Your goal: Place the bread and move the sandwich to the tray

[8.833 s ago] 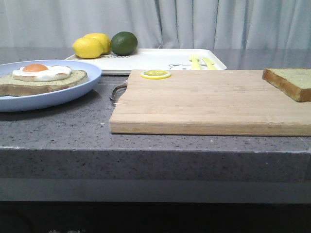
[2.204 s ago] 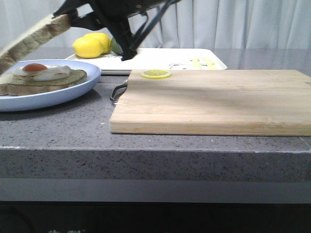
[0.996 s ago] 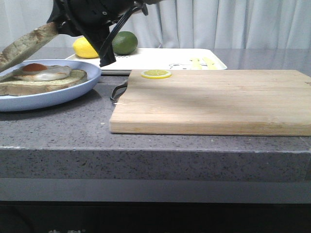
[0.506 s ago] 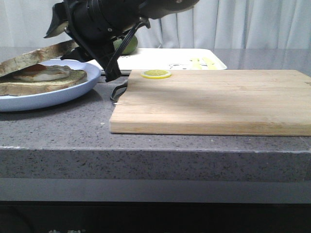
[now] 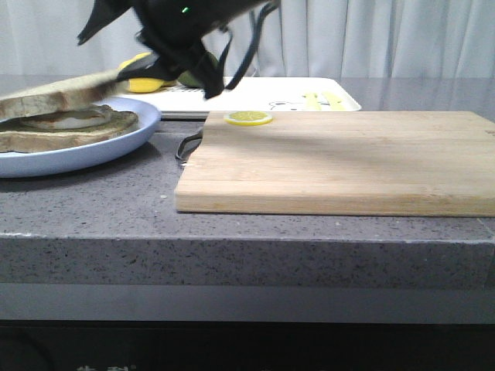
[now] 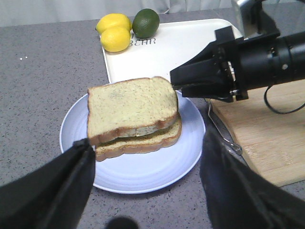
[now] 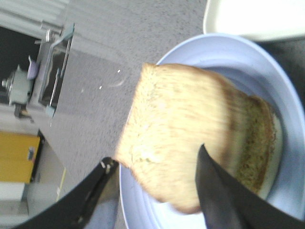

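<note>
The grey speckled stone counter point(image 5: 93, 201) carried everything, and the pale wooden cutting board point(image 5: 340, 158) was the landmark on it. Behind the board lay the flat white rectangular plastic tray point(image 5: 255, 93), with two yellow lemons point(image 6: 114, 31) and a dark green lime point(image 6: 146, 22) at the tray end away from the board. Beside the board's metal handle point(image 5: 186, 145) sat the pale blue round plate point(image 6: 143, 167), holding the sandwich point(image 6: 138, 138) of brown-crusted bread with the fried egg. The thick square bread slice with brown crust point(image 6: 131, 107) lay on top of that sandwich, a little askew. The black right gripper point(image 6: 178, 81) stood at the slice's edge nearest the board, its fingers parted around that edge; whether they pressed it could not be told. The black left gripper point(image 6: 145, 179) hovered over the plate's far side from the tray, spread wide and holding nothing. A thin yellow lemon slice point(image 5: 248, 118) rested on the board's rear corner.
</note>
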You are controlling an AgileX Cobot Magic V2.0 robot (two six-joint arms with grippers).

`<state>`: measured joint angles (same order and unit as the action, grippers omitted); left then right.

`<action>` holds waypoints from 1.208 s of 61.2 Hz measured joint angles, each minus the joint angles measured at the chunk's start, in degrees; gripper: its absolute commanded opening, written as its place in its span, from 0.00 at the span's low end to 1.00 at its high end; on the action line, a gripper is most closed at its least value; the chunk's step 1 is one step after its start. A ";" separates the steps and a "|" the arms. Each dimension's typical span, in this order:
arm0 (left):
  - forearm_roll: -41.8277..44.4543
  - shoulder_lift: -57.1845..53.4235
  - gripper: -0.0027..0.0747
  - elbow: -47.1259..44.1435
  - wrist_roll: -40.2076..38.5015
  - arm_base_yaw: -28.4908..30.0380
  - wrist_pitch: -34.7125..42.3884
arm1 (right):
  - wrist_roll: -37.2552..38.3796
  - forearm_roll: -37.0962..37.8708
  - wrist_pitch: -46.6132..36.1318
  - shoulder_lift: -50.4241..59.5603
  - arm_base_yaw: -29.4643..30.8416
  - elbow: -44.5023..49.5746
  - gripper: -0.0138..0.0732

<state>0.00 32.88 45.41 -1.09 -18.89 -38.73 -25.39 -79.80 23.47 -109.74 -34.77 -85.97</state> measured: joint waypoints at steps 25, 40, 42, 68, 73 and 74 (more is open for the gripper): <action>0.00 0.00 0.64 0.00 0.00 0.00 0.00 | 12.69 40.97 22.18 17.38 9.68 0.00 0.62; 0.85 0.00 0.64 0.00 0.00 0.00 0.00 | 25.39 69.77 34.44 31.90 9.79 1.35 0.62; 0.95 0.00 0.64 0.00 0.00 0.00 0.00 | 26.15 71.44 34.63 34.17 9.92 2.25 0.62; 1.04 0.00 0.64 0.00 0.00 0.00 0.00 | 26.88 74.41 29.74 63.56 9.92 22.05 0.61; 1.04 0.00 0.64 0.00 0.00 0.00 0.00 | 26.88 74.51 27.65 68.39 9.92 26.88 0.61; 1.04 0.00 0.64 0.00 0.00 0.00 0.00 | 26.88 74.51 27.34 69.26 9.92 27.63 0.61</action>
<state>1.04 32.88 45.41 -1.09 -18.89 -38.73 1.49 -5.29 50.81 -40.48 -24.85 -58.34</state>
